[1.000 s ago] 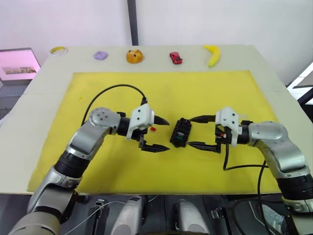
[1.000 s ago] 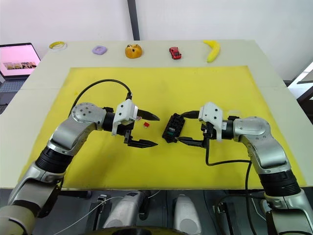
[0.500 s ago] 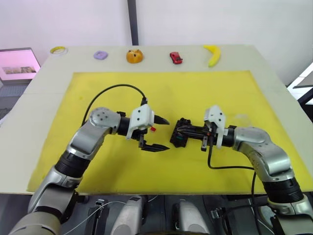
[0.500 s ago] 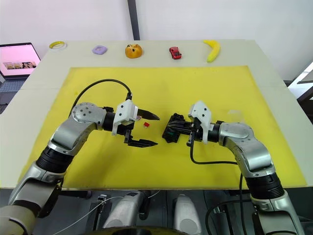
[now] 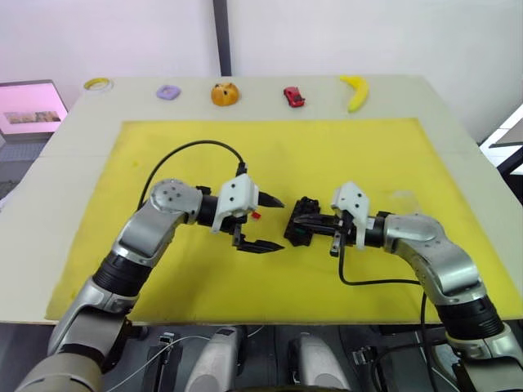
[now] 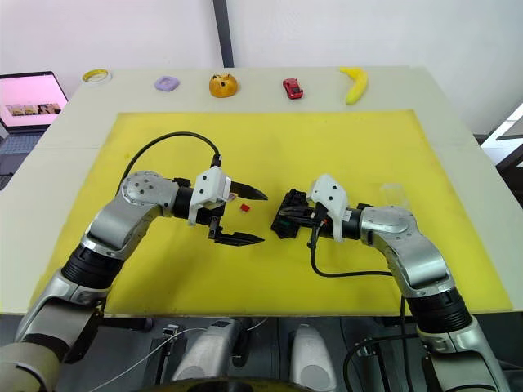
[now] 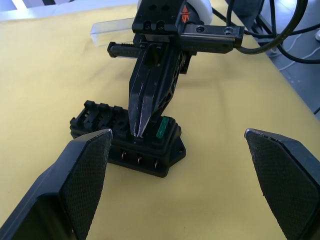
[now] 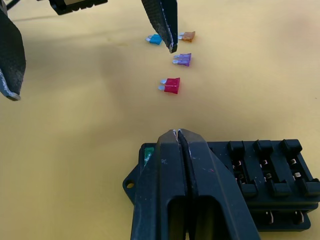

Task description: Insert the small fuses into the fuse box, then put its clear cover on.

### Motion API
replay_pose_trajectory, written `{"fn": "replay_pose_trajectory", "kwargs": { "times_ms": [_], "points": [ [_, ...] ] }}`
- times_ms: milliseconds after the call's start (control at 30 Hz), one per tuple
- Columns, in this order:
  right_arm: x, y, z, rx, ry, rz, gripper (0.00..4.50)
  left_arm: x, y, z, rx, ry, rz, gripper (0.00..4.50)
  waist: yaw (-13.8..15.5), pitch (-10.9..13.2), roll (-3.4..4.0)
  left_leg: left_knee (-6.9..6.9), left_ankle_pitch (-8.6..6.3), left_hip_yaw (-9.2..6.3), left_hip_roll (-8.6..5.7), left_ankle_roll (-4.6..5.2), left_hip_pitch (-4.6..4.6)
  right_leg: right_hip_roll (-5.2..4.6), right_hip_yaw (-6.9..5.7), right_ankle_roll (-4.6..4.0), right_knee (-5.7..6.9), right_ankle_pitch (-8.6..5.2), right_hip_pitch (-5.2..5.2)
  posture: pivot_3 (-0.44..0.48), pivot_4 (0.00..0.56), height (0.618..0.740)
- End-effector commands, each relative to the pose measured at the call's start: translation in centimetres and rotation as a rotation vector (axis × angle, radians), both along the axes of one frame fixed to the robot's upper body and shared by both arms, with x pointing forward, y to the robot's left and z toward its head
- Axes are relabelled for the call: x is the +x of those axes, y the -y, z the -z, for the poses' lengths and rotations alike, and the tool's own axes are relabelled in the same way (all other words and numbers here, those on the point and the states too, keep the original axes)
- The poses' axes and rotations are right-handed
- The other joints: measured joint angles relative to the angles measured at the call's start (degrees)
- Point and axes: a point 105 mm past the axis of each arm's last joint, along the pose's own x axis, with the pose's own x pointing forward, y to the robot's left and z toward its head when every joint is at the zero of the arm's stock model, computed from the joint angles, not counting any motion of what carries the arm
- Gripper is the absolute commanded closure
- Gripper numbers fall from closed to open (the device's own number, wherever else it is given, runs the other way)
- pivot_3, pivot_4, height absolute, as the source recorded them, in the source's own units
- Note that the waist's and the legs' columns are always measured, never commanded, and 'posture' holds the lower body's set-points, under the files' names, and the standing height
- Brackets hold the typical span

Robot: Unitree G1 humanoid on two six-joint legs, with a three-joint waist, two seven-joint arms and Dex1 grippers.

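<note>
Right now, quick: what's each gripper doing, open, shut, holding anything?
Left gripper: open, holding nothing, beside the fuse box.
Right gripper: shut, tips pressed down on the fuse box; whether a fuse is pinched between them can't be told.

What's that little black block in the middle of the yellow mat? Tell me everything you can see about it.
The fuse box is a small black plastic block with two rows of slots and a mounting ear. It lies flat near the middle of the yellow mat. One green fuse stands in a slot near one end. The right gripper, shut, presses its tips down onto the top.
</note>
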Motion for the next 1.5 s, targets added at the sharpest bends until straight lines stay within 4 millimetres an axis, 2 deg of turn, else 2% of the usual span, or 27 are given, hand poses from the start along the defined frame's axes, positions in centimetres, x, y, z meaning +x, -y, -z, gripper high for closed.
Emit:
{"fn": "replay_pose_trajectory", "kwargs": {
  "times_ms": [33,133,200,300,400,533,600,700,800,867,900,1000,1033,1133,1233,1400,1500],
  "points": [
    [0.1,0.7,1.2,-0.049,-0.023,0.037,4.43,0.2,0.1,-0.9,-0.015,0.038,0.004,0.0,0.0,0.0,0.0,0.0,0.0,0.0,0.0,0.0,0.01,0.0,0.0,0.0,0.0,0.0,0.0,0.0,0.15,0.735],
    [0.1,0.6,0.6,-0.027,0.006,0.033,4.43,0.3,0.1,-0.9,-0.016,0.038,0.001,0.0,0.0,0.0,0.0,0.01,0.0,0.0,0.0,0.0,0.01,0.0,0.0,0.0,0.0,0.0,0.0,0.0,0.15,0.735],
    [0.0,0.4,-0.5,0.012,0.047,0.014,4.43,0.4,0.0,-0.8,-0.018,0.036,-0.004,0.0,0.0,0.0,0.0,0.01,0.0,0.0,0.0,0.0,0.01,0.0,0.0,0.0,0.0,0.0,0.0,0.0,0.15,0.735],
    [-0.6,0.1,-3.4,0.108,0.136,-0.008,4.43,0.6,-0.3,-0.8,-0.028,0.031,-0.031,0.0,0.0,0.0,0.01,0.0,0.0,0.0,0.0,0.0,-0.01,0.0,0.0,0.0,0.0,0.0,-0.01,0.0,0.15,0.735],
    [-1.7,1.0,-5.3,0.152,0.154,-0.003,4.43,0.6,-1.1,-1.2,-0.059,0.012,-0.08,0.0,-0.1,0.0,0.01,-0.01,0.0,0.0,-0.01,0.0,-0.1,0.0,0.01,0.0,0.0,0.0,0.02,0.0,0.15,0.735],
    [-3.1,3.9,-6.4,0.136,0.152,0.098,4.43,0.2,-3.5,-1.6,-0.097,-0.025,-0.195,0.0,-0.1,0.0,0.01,-0.09,0.0,-0.01,0.0,0.0,-0.11,-0.01,0.01,0.0,0.0,0.0,0.02,0.0,0.15,0.735],
    [-3.5,7.0,-6.0,0.103,0.137,0.226,4.43,0.1,-5.8,-1.5,-0.11,-0.056,-0.299,0.0,0.0,0.0,0.01,-0.09,0.0,0.0,0.01,0.0,-0.11,-0.01,0.01,0.0,0.0,-0.01,0.03,0.0,0.15,0.735],
    [-4.4,10.5,-5.4,0.06,0.113,0.361,4.43,-0.1,-8.5,-1.1,-0.118,-0.091,-0.426,0.0,0.1,0.0,0.02,-0.09,-0.02,0.0,0.01,0.02,-0.11,-0.02,0.02,-0.01,0.0,-0.01,0.03,0.0,0.15,0.735],
    [-5.8,15.2,-4.2,-0.001,0.076,0.534,3.61,0.0,-13.2,0.0,-0.122,-0.145,-0.621,0.0,0.4,0.0,0.01,-0.08,-0.02,0.01,0.01,0.02,-0.05,-0.03,0.02,-0.02,0.0,-0.03,-0.01,0.0,0.15,0.735],
    [-6.7,17.3,-3.8,-0.031,0.066,0.604,2.62,-0.3,-15.4,0.7,-0.113,-0.168,-0.709,0.0,0.7,0.0,0.02,-0.1,-0.04,0.02,0.02,0.02,-0.04,-0.03,0.03,-0.03,-0.02,-0.03,-0.09,0.0,0.15,0.735],
    [-7.4,18.8,-3.5,-0.056,0.052,0.655,2.14,-0.5,-17.2,1.2,-0.103,-0.184,-0.778,0.0,0.8,0.0,0.03,-0.11,-0.04,0.04,0.02,0.02,-0.04,-0.03,0.05,-0.04,-0.02,-0.04,-0.11,0.0,0.15,0.735],
    [-9.3,22.2,-3.1,-0.121,0.025,0.759,0.42,-1.2,-21.0,2.2,-0.064,-0.193,-0.911,0.0,1.2,0.0,0.07,-0.14,-0.05,0.07,0.03,0.01,-0.04,-0.06,0.07,-0.21,-0.03,-0.13,-0.15,0.0,0.15,0.735],
    [-9.8,23.3,-3.1,-0.137,0.023,0.794,0.06,-1.3,-22.2,2.5,-0.057,-0.196,-0.955,0.0,1.2,0.0,0.07,-0.14,-0.05,0.07,0.04,0.01,-0.04,-0.06,0.07,-0.23,-0.03,-0.14,-0.15,0.0,0.15,0.735],
    [-11.0,25.4,-3.3,-0.161,0.016,0.865,0.06,-1.5,-24.5,2.7,-0.053,-0.205,-1.043,0.0,1.4,0.0,0.07,-0.16,-0.15,0.08,0.04,-0.15,-0.04,-0.08,0.08,-0.29,-0.15,-0.17,-0.13,0.0,0.15,0.735],
    [-11.7,26.1,-3.3,-0.17,0.016,0.884,0.06,-1.5,-25.4,2.7,-0.071,-0.212,-1.08,0.0,1.3,0.0,0.09,-0.24,-0.16,0.08,0.05,-0.15,-0.05,-0.09,0.08,-0.42,-0.27,-0.24,-0.12,0.0,0.15,0.735],
    [-10.9,24.5,-3.9,-0.13,0.046,0.842,0.06,-1.2,-24.4,2.6,-0.08,-0.213,-1.05,0.0,1.0,-0.1,0.16,-0.54,-0.14,0.11,0.07,-0.13,-0.04,-0.09,0.08,-0.41,-0.56,-0.23,-0.15,0.0,0.15,0.735],
    [-9.9,22.5,-4.6,-0.104,0.072,0.783,0.06,-0.9,-23.0,2.0,-0.113,-0.23,-1.01,0.0,1.1,-0.1,0.18,-0.57,-0.06,0.11,0.09,-0.01,-0.03,-0.09,0.08,-0.39,-0.56,-0.22,-0.16,0.0,0.15,0.735]
  ]
}}
